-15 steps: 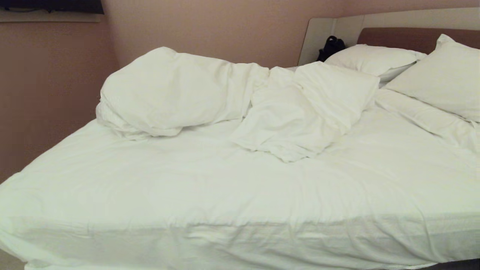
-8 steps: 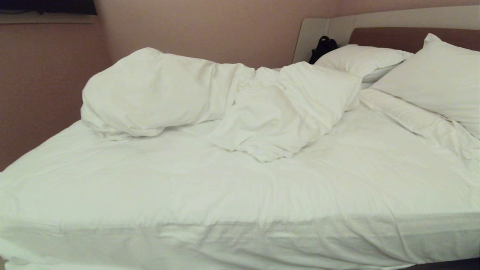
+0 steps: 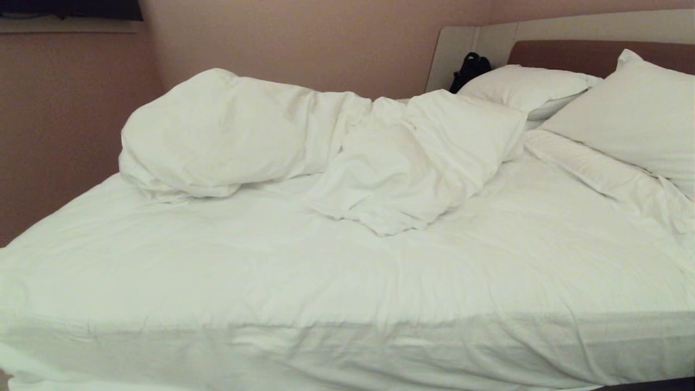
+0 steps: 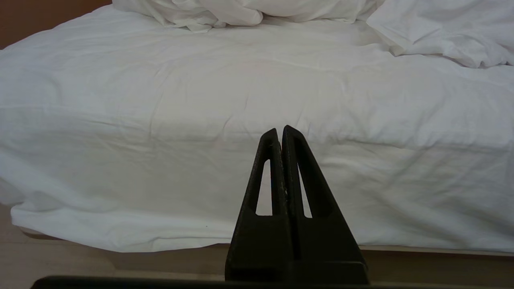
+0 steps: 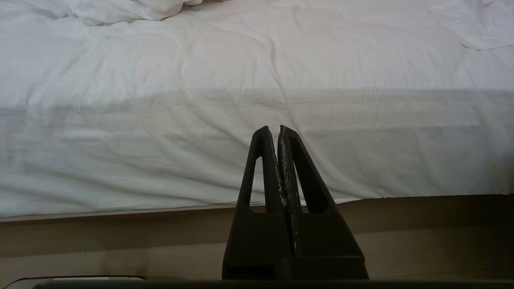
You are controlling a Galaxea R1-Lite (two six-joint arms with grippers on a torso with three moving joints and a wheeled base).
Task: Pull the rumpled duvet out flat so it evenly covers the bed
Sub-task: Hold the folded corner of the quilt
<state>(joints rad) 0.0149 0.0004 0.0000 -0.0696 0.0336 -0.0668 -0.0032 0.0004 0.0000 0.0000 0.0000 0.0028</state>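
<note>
The duvet [image 3: 228,136] lies bunched in a puffy white heap along the far side of the bed [image 3: 570,54], with a second rumpled fold [image 3: 412,163] spilling toward the middle. White cloth lies flat over the near part and hangs over the near edge. Neither arm shows in the head view. My left gripper [image 4: 280,130] is shut and empty, held off the near side of the bed, with the heap [image 4: 209,12] far beyond it. My right gripper [image 5: 272,129] is also shut and empty, facing the same hanging cloth.
Two white pillows [image 3: 529,87] [image 3: 640,119] lean at the headboard on the right. A black bag [image 3: 469,68] sits behind the far pillow. A pink wall [image 3: 70,119] runs close along the bed's far and left sides. The platform base [image 5: 120,228] juts out below the hanging cloth.
The whole head view has shifted a little, so the bed sits further left than a second ago. The bedding itself has not moved, and both grippers stay shut.
</note>
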